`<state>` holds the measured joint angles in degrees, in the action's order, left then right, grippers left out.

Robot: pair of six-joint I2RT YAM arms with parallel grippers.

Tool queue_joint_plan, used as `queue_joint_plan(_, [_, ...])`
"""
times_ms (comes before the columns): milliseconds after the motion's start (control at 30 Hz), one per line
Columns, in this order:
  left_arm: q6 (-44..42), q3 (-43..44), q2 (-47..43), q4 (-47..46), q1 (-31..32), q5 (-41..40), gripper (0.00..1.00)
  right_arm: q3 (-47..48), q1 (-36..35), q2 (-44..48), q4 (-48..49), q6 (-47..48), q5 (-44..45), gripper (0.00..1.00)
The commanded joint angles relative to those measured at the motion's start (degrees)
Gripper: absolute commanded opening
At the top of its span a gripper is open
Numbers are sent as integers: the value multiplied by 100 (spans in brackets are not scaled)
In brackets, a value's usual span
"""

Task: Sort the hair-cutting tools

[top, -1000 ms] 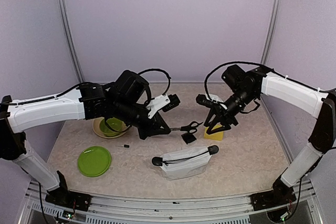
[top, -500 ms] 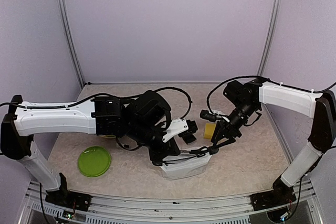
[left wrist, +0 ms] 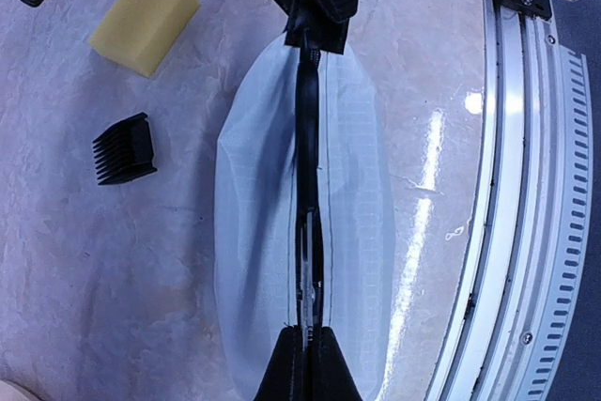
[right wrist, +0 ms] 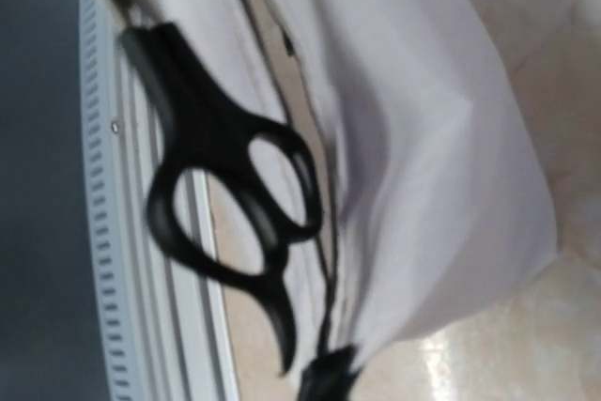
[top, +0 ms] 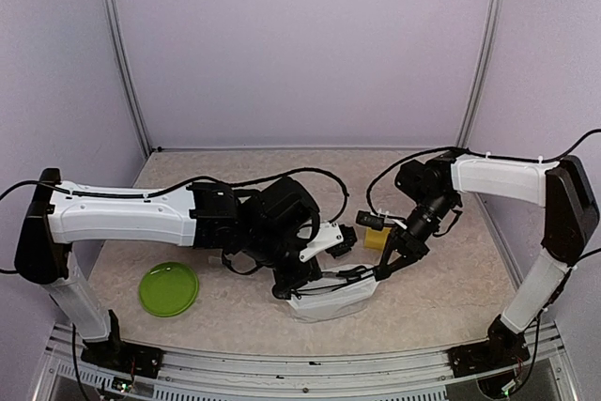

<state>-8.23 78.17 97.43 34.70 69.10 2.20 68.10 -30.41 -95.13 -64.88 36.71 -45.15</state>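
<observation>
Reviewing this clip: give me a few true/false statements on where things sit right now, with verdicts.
1. The green plate has nothing on it. True.
2. The comb guard is inside the white pouch. False: it lies on the table beside the pouch.
3. The yellow sponge sits on the plate. False: it lies on the table, beyond the comb guard.
4. The scissors are right at the pouch, black handles showing in the right wrist view. True.
5. The left gripper hangs over the plate. False: it is at one end of the pouch, in line with the zip.
</observation>
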Motion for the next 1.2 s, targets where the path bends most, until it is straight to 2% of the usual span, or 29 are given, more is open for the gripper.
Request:
queue_joint_plan(0, [-124, 130, 75, -215, 7, -145, 0, 79, 61, -160, -130, 2, -216, 9])
queue_joint_plan(67, [-154, 92, 58, -271, 3, -137, 0, 114, 98, -187, -158, -1, -278, 4])
queue_joint_plan(167, [-280, -16, 33, -334, 26, -82, 0, 189, 192, -250, -267, 39, -481, 2])
queue_joint_plan(367, [-340, -217, -39, -411, 28, -57, 0, 287, 409, -375, -491, 134, -898, 2])
queue_joint_plan(633, [-394, -293, 40, -278, 76, -261, 0, 311, 439, -409, -496, 128, -958, 2])
queue_joint_plan(1167, [-251, 72, 556, -474, 77, -301, 0, 331, 440, -461, -564, 184, -1071, 3])
